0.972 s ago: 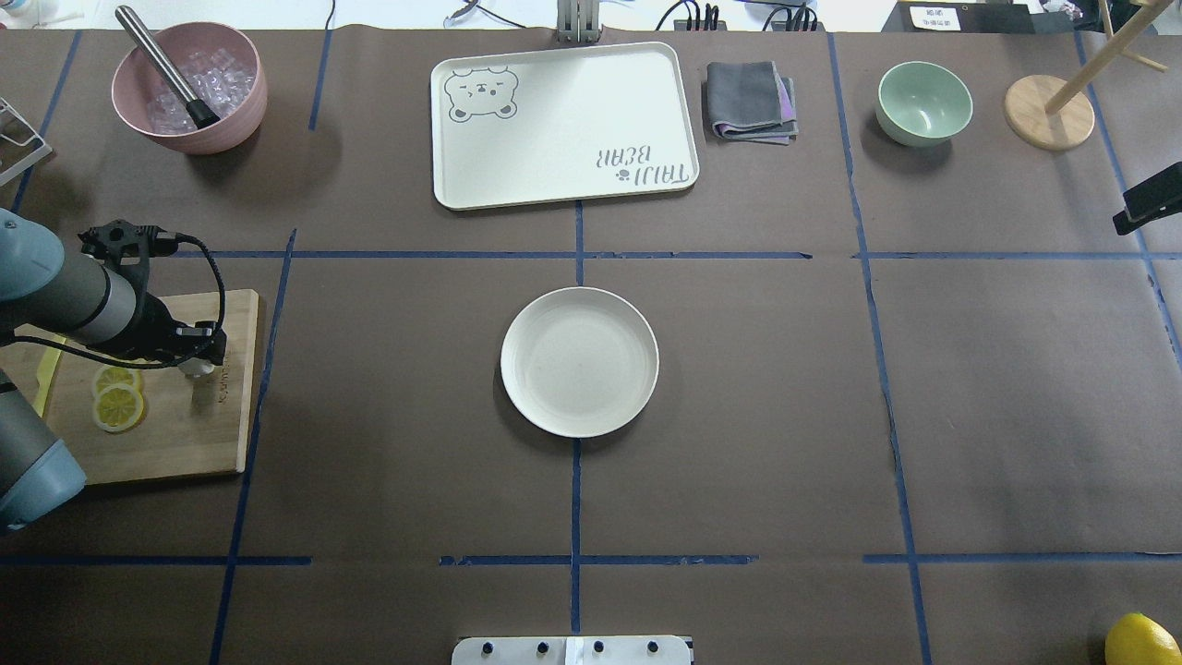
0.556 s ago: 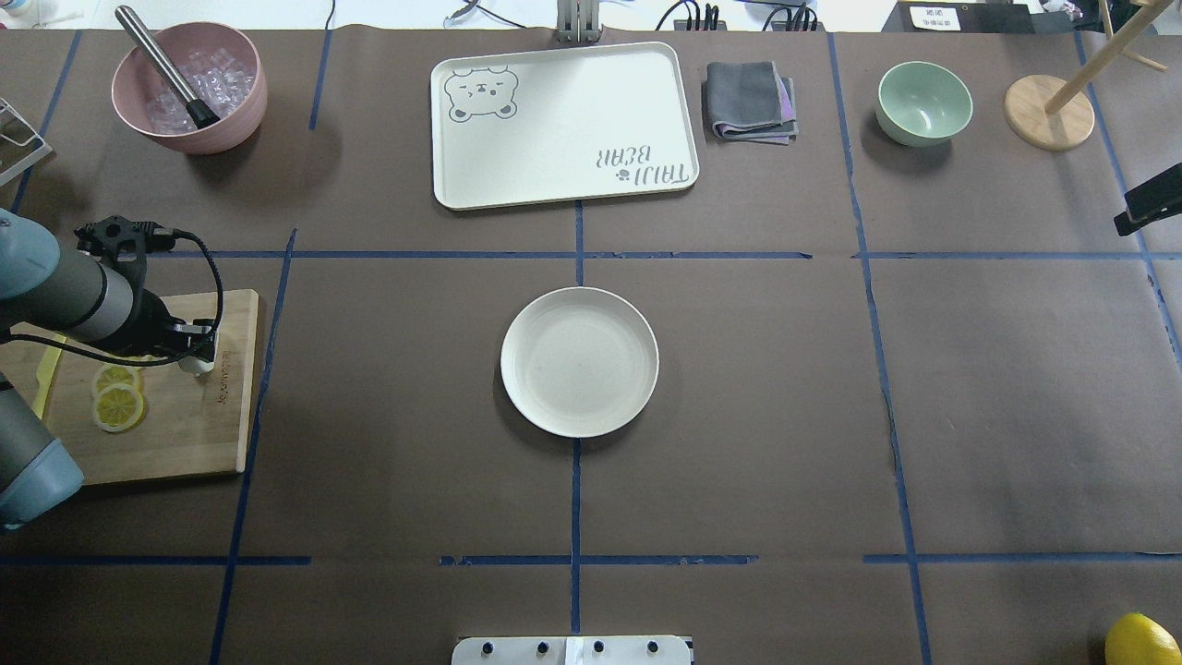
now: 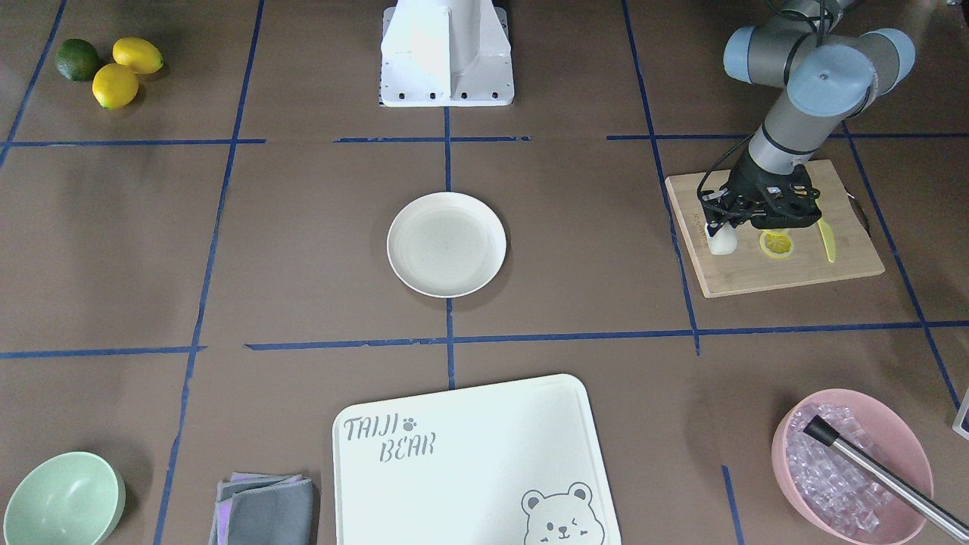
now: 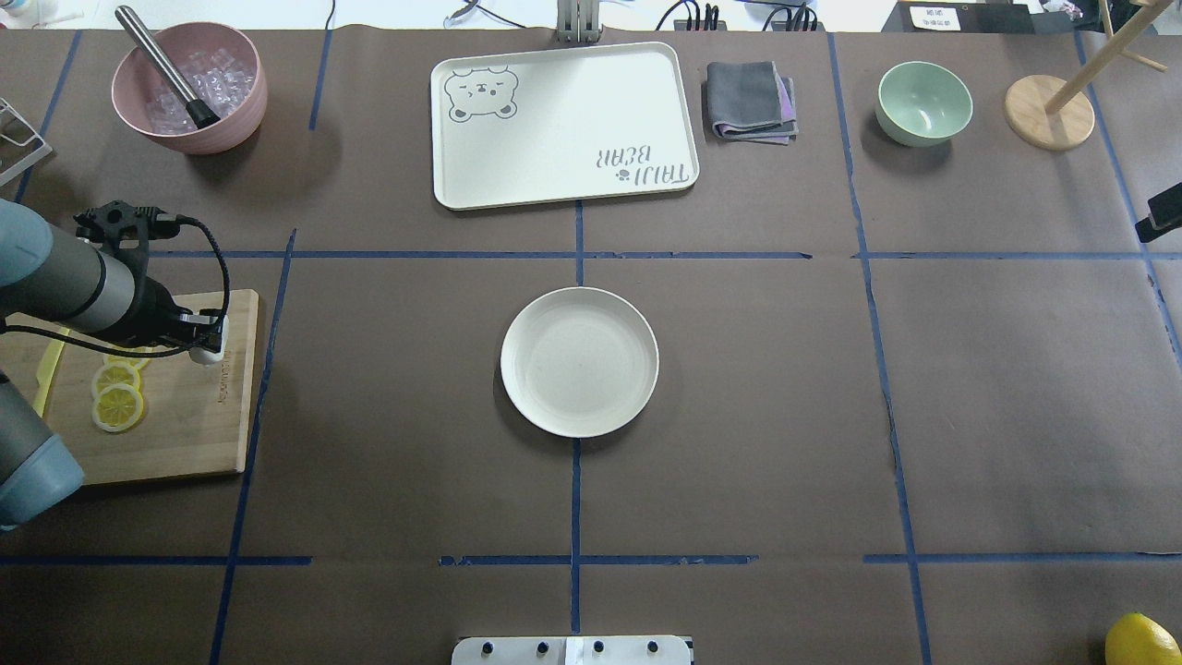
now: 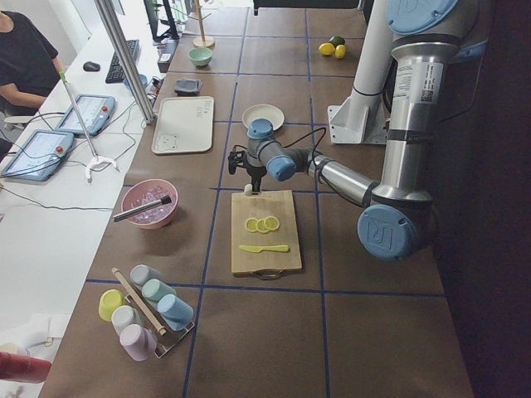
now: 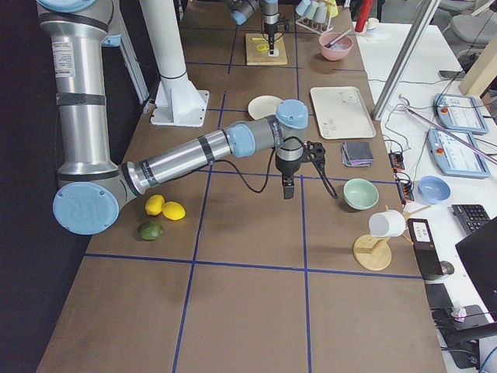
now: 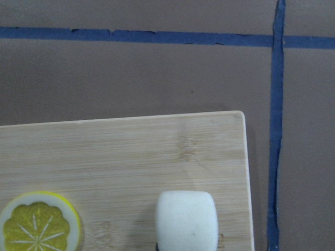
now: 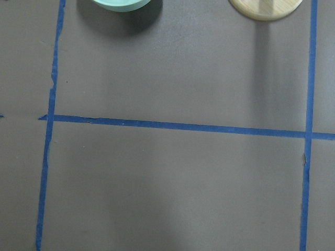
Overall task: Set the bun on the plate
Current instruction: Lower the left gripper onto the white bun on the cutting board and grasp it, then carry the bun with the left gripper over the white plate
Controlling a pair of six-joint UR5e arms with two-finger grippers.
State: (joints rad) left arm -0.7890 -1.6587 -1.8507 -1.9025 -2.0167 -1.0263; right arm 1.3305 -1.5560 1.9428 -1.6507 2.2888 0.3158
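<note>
The bun (image 4: 205, 355) is a small white lump at the far right corner of the wooden cutting board (image 4: 185, 425). My left gripper (image 4: 208, 339) is shut on it from above. From the front the bun (image 3: 721, 242) hangs under the black fingers, just over the board (image 3: 757, 276). It fills the bottom centre of the left wrist view (image 7: 187, 219). The round cream plate (image 4: 580, 362) sits empty at the table's middle, well to the right of the bun. My right gripper (image 6: 288, 189) hovers over bare table near the mint bowl; I cannot tell whether it is open or shut.
Lemon slices (image 4: 118, 397) and a yellow knife (image 3: 827, 241) lie on the board. At the back stand a pink ice bowl (image 4: 189, 88), a bear-printed tray (image 4: 563, 125), a folded cloth (image 4: 750, 102), a mint bowl (image 4: 923, 102) and a wooden stand (image 4: 1049, 111).
My left gripper has closed on the bun at the board's far right corner. The black piece at the overhead view's right edge has slid further out of frame.
</note>
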